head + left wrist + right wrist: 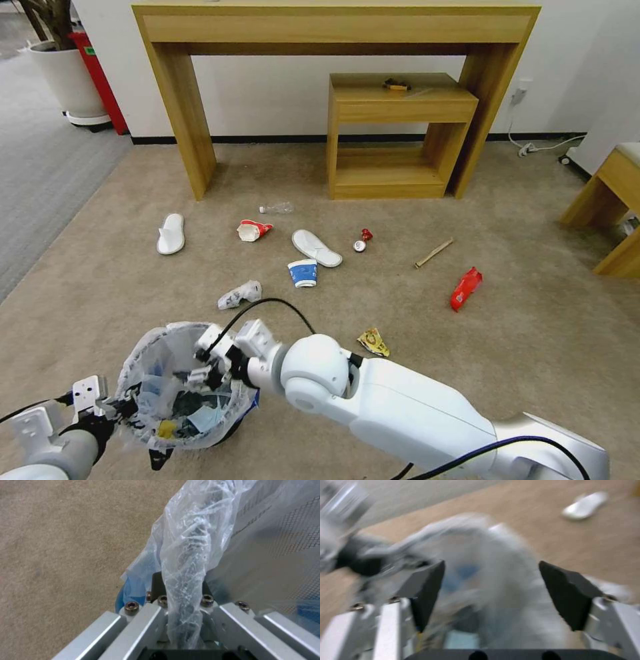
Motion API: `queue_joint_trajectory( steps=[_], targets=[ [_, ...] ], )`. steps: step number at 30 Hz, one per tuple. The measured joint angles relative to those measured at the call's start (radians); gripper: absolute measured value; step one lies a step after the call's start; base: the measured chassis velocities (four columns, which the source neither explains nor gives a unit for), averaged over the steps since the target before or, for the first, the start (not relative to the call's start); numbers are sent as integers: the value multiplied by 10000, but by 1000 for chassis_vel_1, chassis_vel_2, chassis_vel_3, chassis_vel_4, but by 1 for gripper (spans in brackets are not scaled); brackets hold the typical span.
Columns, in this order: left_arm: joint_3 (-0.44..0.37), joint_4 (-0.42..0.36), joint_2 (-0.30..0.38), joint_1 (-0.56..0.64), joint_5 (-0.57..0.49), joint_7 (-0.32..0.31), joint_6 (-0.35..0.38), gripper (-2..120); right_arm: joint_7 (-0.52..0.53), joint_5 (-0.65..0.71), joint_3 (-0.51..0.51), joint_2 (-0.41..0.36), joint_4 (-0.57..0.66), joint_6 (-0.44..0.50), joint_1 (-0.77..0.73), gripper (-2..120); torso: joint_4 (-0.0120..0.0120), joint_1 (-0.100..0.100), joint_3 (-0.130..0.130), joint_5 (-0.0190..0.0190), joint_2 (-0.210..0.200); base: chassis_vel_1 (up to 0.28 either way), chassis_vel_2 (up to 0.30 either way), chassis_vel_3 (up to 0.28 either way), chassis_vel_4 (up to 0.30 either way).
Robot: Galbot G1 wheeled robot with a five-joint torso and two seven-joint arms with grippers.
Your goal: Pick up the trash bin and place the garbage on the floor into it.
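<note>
A: Any readable writing?
B: None. The left gripper [181,620] is clamped on the rim of the small round black bag-lined trash bin [177,390]; the right gripper [490,592], fingers apart, hangs over its mouth.
A: Room?
B: Beige carpet floor [533,333] beyond; white slipper [171,234] well ahead.

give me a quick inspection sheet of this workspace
surface: beige carpet, litter scattered on it
job's things: bin bag-lined, part full; two slippers, red cup, blue cup, bottle, can, stick, wrapper on the carpet
clutter: yellow packet
grippers: left gripper shut on bin rim; right gripper open above bin
cables: black cable over right arm; white cord by the wall
surroundings: wooden tables, plant pot
</note>
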Motion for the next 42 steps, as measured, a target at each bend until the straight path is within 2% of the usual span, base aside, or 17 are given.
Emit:
queue_joint_trajectory(
  steps=[3,4,6,7,12,15,17,20,21,25,30,33,42],
  targets=[
    [-36,-32,-57,24,-5,44,-2,0,-22,-278,1285,-621,67,61,-429,93,0,1,0,1,-1,0,0,0,0],
    [-36,-32,-57,24,-5,44,-2,0,-22,-278,1285,-621,67,61,-429,93,0,1,0,1,-1,0,0,0,0],
    [-49,-64,-92,46,-5,72,-4,0,-317,-587,2225,-1390,-147,207,-851,99,0,0,0,4,0,0,0,0,0],
    [-59,-73,-109,58,-4,81,-6,0,-498,-763,2666,-1786,-332,301,-1105,100,-1,1,1,1,0,0,0,0,0],
    [-64,-78,-154,61,-2,113,-8,0,-930,-1236,3596,-2439,-888,658,-1821,100,-3,0,0,3,0,0,0,0,0],
    [-72,-114,-215,79,16,126,-12,0,-1741,-2025,4918,-2761,-2171,1350,-3246,100,-2,1,0,3,0,0,0,0,0],
    [-72,-141,-221,90,20,133,-12,0,-1911,-2151,5196,-2754,-2486,1441,-3532,100,-3,0,0,4,-1,0,0,0,0],
    [-36,-199,-258,119,66,137,-13,0,-2351,-2627,6033,-2511,-3747,1895,-4198,100,-3,0,0,3,0,0,0,0,0],
    [-36,-199,-258,119,66,137,-13,0,-2351,-2627,6033,-2511,-3747,1895,-4198,100,-3,0,0,3,0,0,0,0,0],
    [66,-306,-286,173,189,136,-13,0,-2966,-3446,6608,-1992,-5252,2721,-4278,100,-3,0,0,2,0,0,0,0,0],
    [110,-341,-306,224,282,136,-13,0,-3383,-3977,6708,-1393,-6257,3214,-3923,100,-2,0,0,-3,0,0,0,0,0],
    [150,-384,-307,395,448,163,-14,0,-3958,-4744,6781,-634,-7395,3469,-3431,100,1,0,0,-1,0,0,0,0,0],
    [137,-498,-355,600,600,306,-14,0,-4078,-5498,6803,108,-8778,3611,-2831,100,0,0,0,-1,0,0,0,0,0]
  ],
)
